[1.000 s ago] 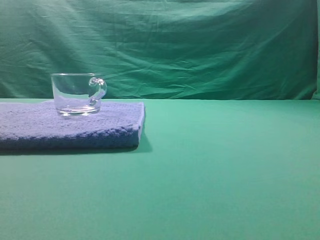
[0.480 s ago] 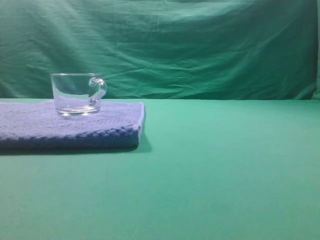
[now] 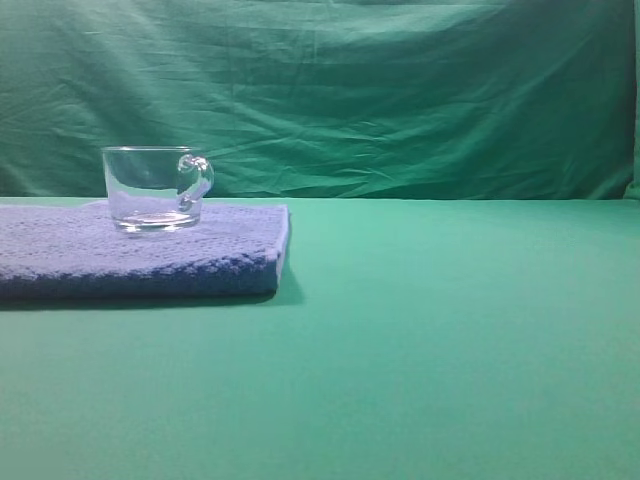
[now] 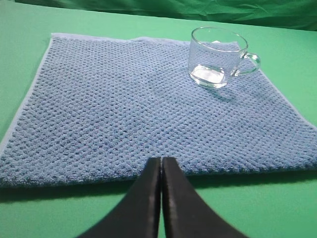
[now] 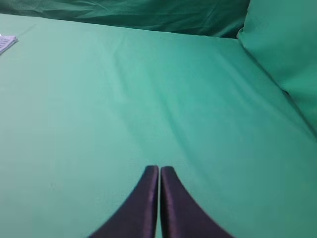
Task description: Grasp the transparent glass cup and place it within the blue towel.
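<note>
Nothing has moved: the transparent glass cup (image 3: pixel 155 188) stands upright on the blue towel (image 3: pixel 140 255) near the worktop's (image 3: pixel 450 330) far left edge. Both grippers' fingers, left (image 4: pixel 161 171) and right (image 5: pixel 159 178), are closed and empty, so the task looks complete.

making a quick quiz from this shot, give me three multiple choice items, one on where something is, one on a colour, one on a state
1. Where is the transparent glass cup?
A. on the blue towel
B. on the bare green cloth
C. held in a tool

2. What colour is the table cover?
A. white
B. green
C. red

3. How does the left tool stand?
A. wide open
B. shut on the cup
C. shut, holding nothing

Answers:
1 A, the cup stands upright near the towel's far right corner.
2 B, green cloth lies all around the towel.
3 C, its fingers meet, short of the towel.
</note>
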`<state>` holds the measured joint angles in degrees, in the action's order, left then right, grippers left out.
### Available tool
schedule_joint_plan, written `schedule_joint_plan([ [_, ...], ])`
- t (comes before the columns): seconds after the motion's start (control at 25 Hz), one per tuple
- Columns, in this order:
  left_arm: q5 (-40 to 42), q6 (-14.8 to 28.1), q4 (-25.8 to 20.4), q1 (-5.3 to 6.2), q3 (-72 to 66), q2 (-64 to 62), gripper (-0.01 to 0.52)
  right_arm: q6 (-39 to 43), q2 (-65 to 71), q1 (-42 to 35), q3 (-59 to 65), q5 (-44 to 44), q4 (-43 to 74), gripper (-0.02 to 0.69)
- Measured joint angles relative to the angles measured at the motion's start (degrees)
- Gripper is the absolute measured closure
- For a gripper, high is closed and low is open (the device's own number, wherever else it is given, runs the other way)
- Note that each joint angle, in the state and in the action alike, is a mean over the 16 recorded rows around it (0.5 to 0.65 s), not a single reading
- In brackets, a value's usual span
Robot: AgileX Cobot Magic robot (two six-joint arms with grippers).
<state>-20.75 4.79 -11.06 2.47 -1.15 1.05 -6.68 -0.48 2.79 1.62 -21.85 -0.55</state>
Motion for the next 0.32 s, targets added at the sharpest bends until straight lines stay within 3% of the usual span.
schedule_joint_plan([
  [0.32, 0.0, 0.0, 0.0, 0.0, 0.0, 0.0, 0.514, 0.0, 0.0, 0.0, 0.0, 0.0, -0.01, 0.665],
])
